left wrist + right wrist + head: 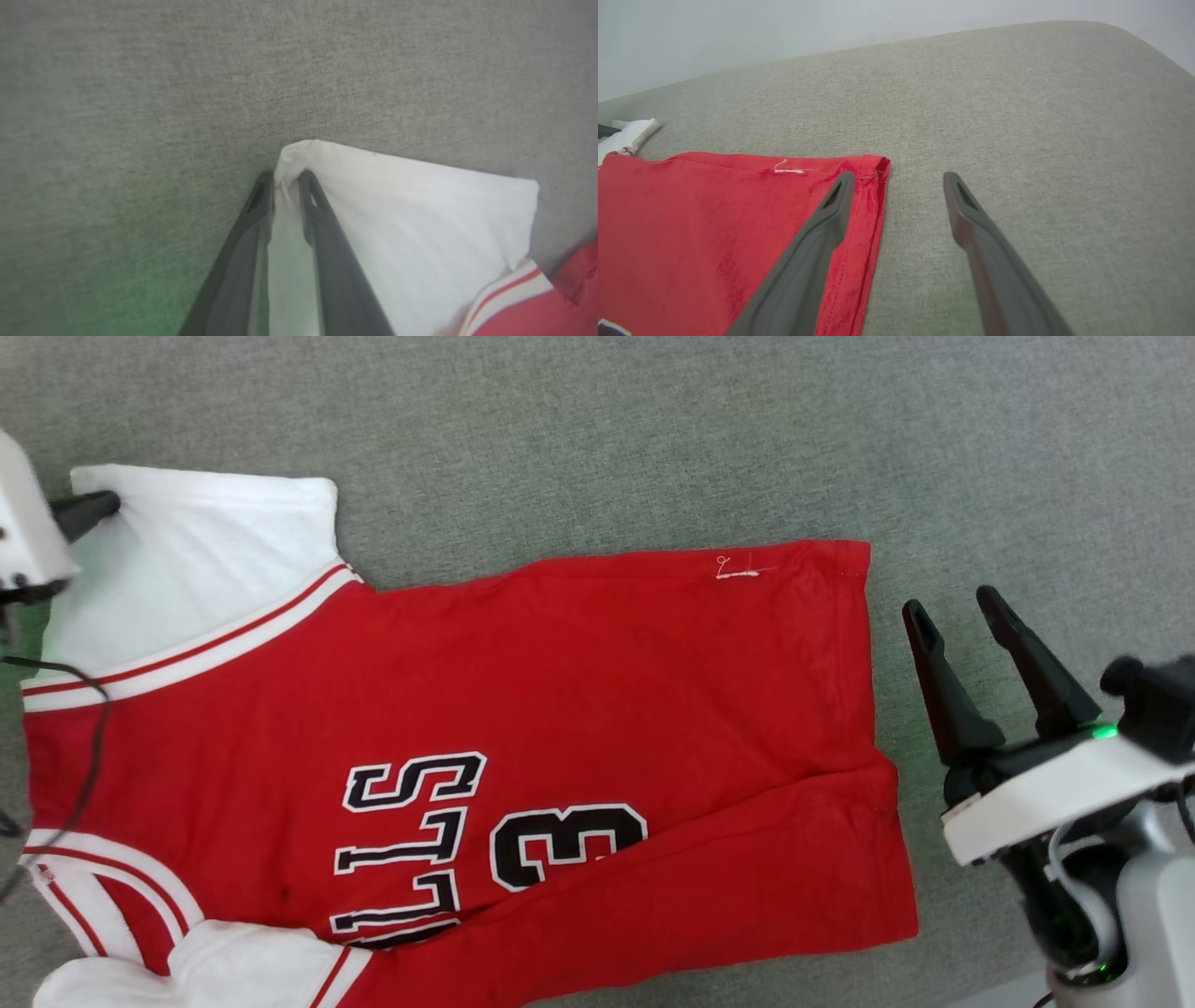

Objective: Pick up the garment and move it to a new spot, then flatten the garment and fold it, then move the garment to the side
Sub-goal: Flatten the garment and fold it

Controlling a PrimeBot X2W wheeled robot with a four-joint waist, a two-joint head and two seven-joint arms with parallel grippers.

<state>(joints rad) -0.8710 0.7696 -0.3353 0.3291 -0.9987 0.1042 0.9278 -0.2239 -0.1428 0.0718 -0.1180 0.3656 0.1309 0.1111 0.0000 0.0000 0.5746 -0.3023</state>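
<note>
One sleeve (187,551) of the garment (560,709), mostly flat on the grey surface (653,429), is pinched by the left gripper (286,179); the right gripper (950,600) gapes beside its hem (864,644). Folding seemingly remains.

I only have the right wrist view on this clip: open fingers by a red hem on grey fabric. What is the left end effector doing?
Observer: The left end effector is pinched on a corner of the garment, at its white sleeve, with cloth bunched between the fingers.
Operator: Which side of the shirt faces up?
Observer: The printed chest. The head view shows black letters and the number 3.
Operator: Does it lie flat?
Observer: Not fully. Along the near edge a red flap is folded over on a diagonal crease and covers part of the letters.
</note>
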